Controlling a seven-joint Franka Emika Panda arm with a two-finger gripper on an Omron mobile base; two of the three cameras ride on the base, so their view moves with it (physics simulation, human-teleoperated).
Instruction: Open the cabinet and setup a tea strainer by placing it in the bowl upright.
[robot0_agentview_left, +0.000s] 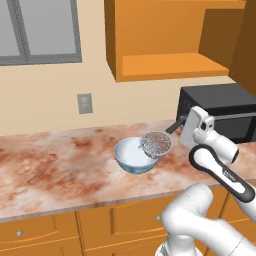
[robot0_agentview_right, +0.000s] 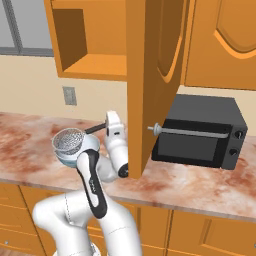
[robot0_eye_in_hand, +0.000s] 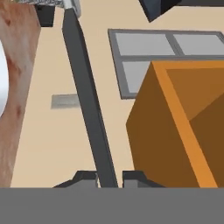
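Two dark fingertips (robot0_eye_in_hand: 85, 177) pinch the thin black handle of the tea strainer (robot0_agentview_left: 155, 143), so the pincer (robot0_eye_in_hand: 108, 178) is clenched on that handle, and in the hand view the handle runs straight up from between the tips toward the top of the picture. Over in the left base view the silver mesh basket sits tilted at the right rim of the bowl (robot0_agentview_left: 131, 156), mouth turned partly toward the camera, handle slanting up and right into the white hand. Whether the mesh rests on the rim or hovers just over it, I cannot tell from here. From the right base view the strainer covers most of the bowl's opening, and only the pale blue wall of the bowl peeks out underneath.

Bowl stands upright on the marbled reddish tabletop (robot0_agentview_left: 55, 170), near the middle, left of the black microwave (robot0_agentview_right: 200, 132). Up above, the cabinet (robot0_agentview_right: 90, 40) hangs open: its door (robot0_agentview_right: 152, 80) swings out toward the camera, edge-on, with its lower corner down in front of the microwave. Inside shows a bare orange shelf. On the beige wall sits a grey outlet plate (robot0_agentview_left: 85, 103), and a grey-framed window (robot0_agentview_left: 40, 32) fills the upper left corner. Low orange drawer fronts (robot0_agentview_left: 40, 235) run beneath the tabletop edge.
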